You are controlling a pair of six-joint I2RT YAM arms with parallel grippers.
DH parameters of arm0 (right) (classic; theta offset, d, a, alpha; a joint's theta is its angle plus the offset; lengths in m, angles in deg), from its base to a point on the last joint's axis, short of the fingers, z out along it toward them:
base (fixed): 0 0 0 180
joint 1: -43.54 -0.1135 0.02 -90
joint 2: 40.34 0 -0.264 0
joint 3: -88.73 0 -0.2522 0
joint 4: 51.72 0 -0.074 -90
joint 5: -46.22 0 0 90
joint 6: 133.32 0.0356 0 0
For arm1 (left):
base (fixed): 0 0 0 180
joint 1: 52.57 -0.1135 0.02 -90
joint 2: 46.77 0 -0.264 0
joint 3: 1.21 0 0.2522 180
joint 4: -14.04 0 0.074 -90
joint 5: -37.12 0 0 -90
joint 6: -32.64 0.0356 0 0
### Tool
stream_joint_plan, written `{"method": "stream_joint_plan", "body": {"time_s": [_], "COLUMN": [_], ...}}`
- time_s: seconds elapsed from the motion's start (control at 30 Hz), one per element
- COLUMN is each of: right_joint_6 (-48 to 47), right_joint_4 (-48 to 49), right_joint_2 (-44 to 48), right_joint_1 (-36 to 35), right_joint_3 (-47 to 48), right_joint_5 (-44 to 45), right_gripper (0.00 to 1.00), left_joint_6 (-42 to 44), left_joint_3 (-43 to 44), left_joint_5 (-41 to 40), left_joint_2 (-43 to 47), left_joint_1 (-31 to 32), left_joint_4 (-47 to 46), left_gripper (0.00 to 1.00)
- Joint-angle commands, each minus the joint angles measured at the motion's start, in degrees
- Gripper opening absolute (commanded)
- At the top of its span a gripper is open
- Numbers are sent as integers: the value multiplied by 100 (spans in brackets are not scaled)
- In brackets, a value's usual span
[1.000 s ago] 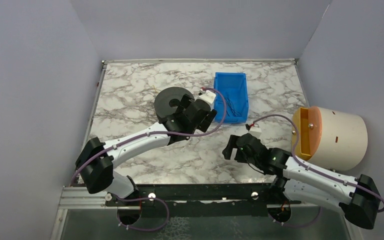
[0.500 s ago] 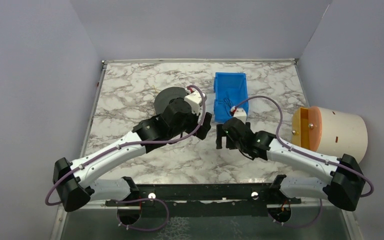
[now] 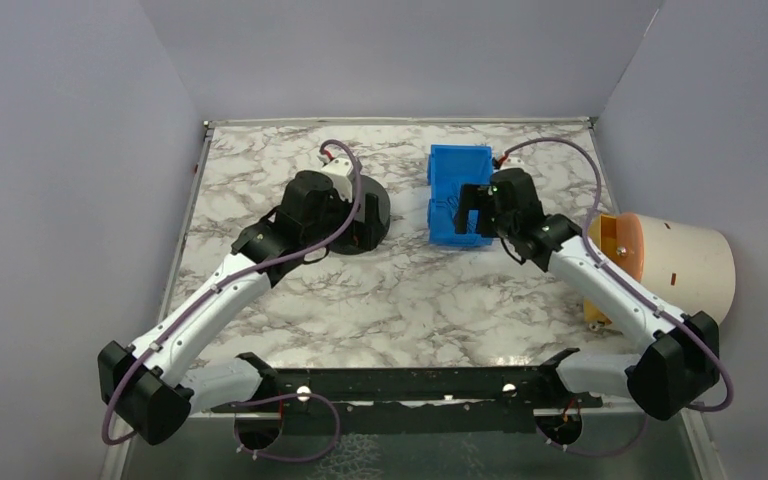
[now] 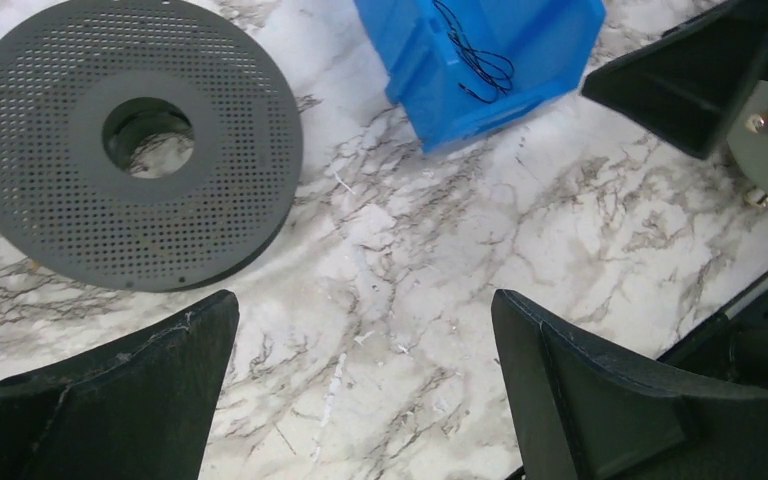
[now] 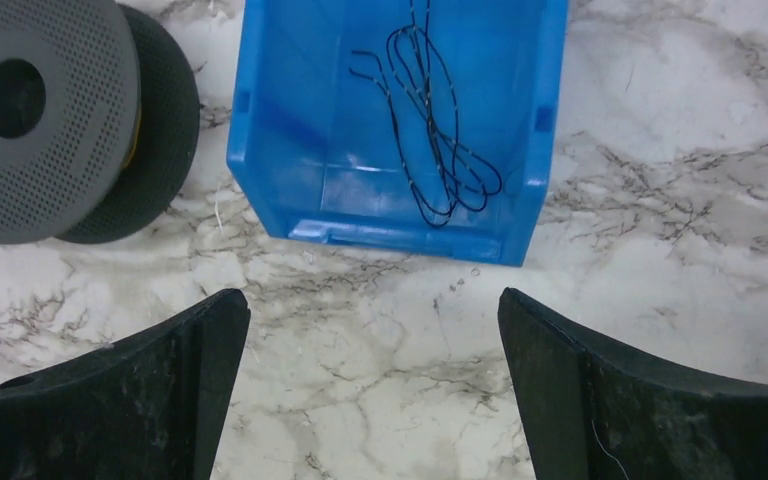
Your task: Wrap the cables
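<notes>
The cables [image 5: 438, 140] are a few thin black wires, bent into loose, overlapping oval loops with stray ends. They lie on the floor of a blue plastic bin [image 5: 300, 150], towards its near end. The bin is rectangular and smooth, with glossy walls and an open top. It stands on a bench [image 3: 410, 300] of white marble pattern with grey veins, and small pale specks are scattered on the surface.

Left of the bin, just beside it, a dark grey spool [image 4: 70, 180] lies flat. Its upper flange is a round disc pierced all over with fine holes, with a plain round hole at its centre. At the bench's right edge rests a large cream cylinder [image 3: 685, 275] on its side, with an orange end face.

The right claw [image 5: 370, 310] hangs over the bin with its two broad black fingers spread wide, holding nothing. In its wrist view the wires lie ahead of the gap between the fingers, a little right of centre, beyond the bin's near wall. They are apart from both fingers.

The left claw [image 4: 360, 340] is likewise spread wide and empty, above the bench just beside the spool. From its wrist view the bin and wires sit well ahead to the right, and the spool lies ahead to the left.
</notes>
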Motion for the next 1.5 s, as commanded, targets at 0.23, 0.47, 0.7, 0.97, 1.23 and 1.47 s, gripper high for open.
{"method": "stream_joint_plan", "body": {"time_s": [0.23, 0.47, 0.7, 0.97, 1.23, 1.47], "right_joint_6": [-509, -370, -314, -260, -33, 125], "right_joint_4": [304, 370, 804, 850, 831, 832], "right_joint_2": [635, 1547, 2941, 4404, 5203, 5047], "right_joint_1": [838, 838, 838, 840, 840, 844], "right_joint_3": [257, -170, -801, -1655, -1737, -1824], "right_joint_5": [-1967, -2284, -2235, -1743, -1017, -1294], "right_gripper": [100, 100, 100, 100, 100, 100], "left_joint_6": [-316, -26, 171, 398, 478, 452], "left_joint_3": [-820, -1280, -1758, -2266, -2480, -2417], "left_joint_5": [-957, -970, -493, -77, -251, -181], "left_joint_2": [851, 1711, 2833, 4141, 4575, 4180], "left_joint_1": [-691, -691, -687, -691, -691, -692], "left_joint_4": [-563, -835, -1426, -2010, -2132, -2042], "left_gripper": [99, 99, 99, 99, 99, 99]}}
